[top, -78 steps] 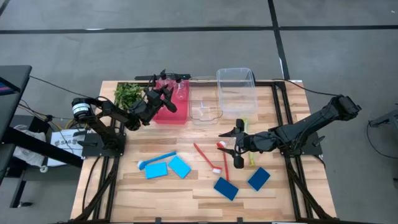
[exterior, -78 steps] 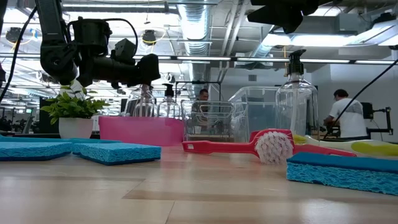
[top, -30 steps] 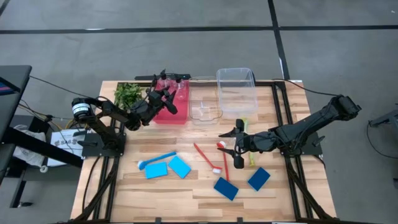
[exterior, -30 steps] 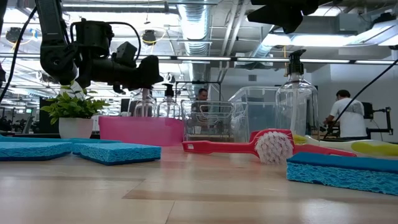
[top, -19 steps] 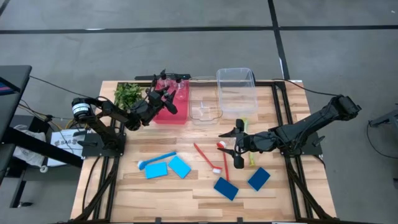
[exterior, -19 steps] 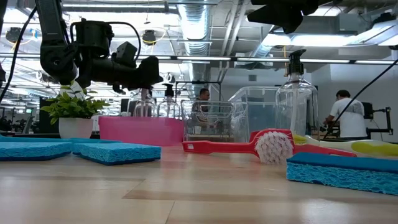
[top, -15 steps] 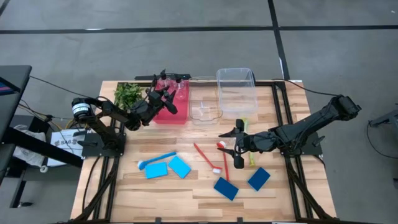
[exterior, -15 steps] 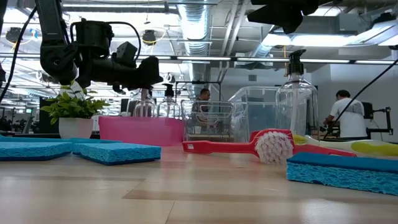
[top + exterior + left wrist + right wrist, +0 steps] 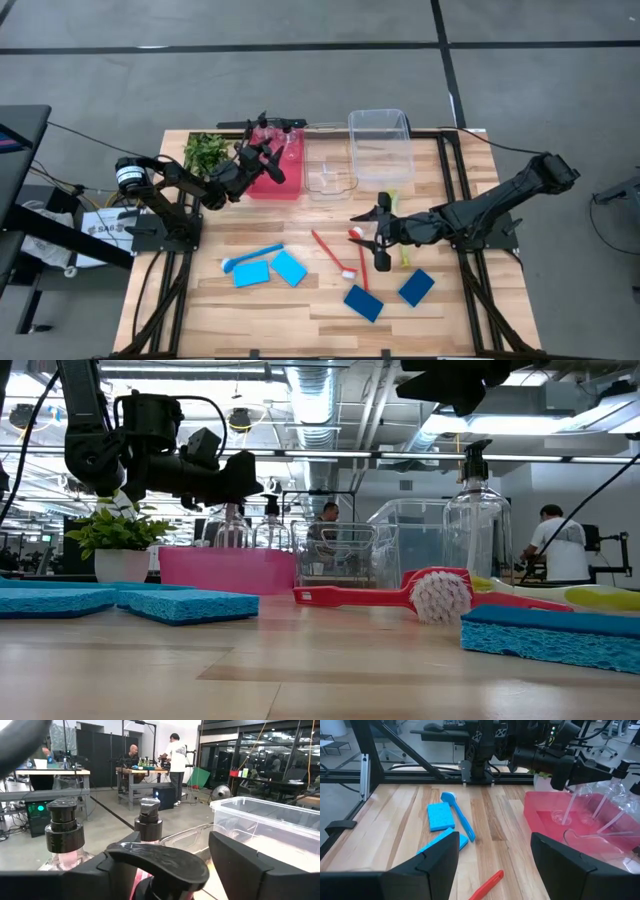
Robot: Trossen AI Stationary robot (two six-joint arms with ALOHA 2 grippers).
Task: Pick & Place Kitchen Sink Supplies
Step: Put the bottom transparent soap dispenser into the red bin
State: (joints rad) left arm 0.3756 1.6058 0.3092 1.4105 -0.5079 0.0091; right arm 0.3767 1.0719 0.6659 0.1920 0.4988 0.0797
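From above, the left gripper [image 9: 268,160] hangs over the pink bin [image 9: 276,186] near the table's [image 9: 300,310] far edge; whether its jaws are clenched cannot be told. The right gripper [image 9: 366,235] hovers mid-table with jaws spread, holding nothing, just beside a standing pump bottle [image 9: 385,259] and two red brushes [image 9: 331,252]. Toward the near edge lie two light-blue sponges [image 9: 271,270] with a blue brush [image 9: 252,257], and two dark-blue sponges [image 9: 388,294].

At table level, the pump bottle [image 9: 476,515] stands upright behind a red brush [image 9: 390,594] — sponges [image 9: 186,604] lie flat on either side.

The left wrist view shows three pump bottle tops [image 9: 148,820], two just ahead of the dark fingers [image 9: 260,865] and one between them.

The right wrist view shows widely parted fingers [image 9: 420,867], with the blue brush [image 9: 460,816] beside a light-blue sponge [image 9: 440,816], and bottles standing in the pink bin [image 9: 570,817].
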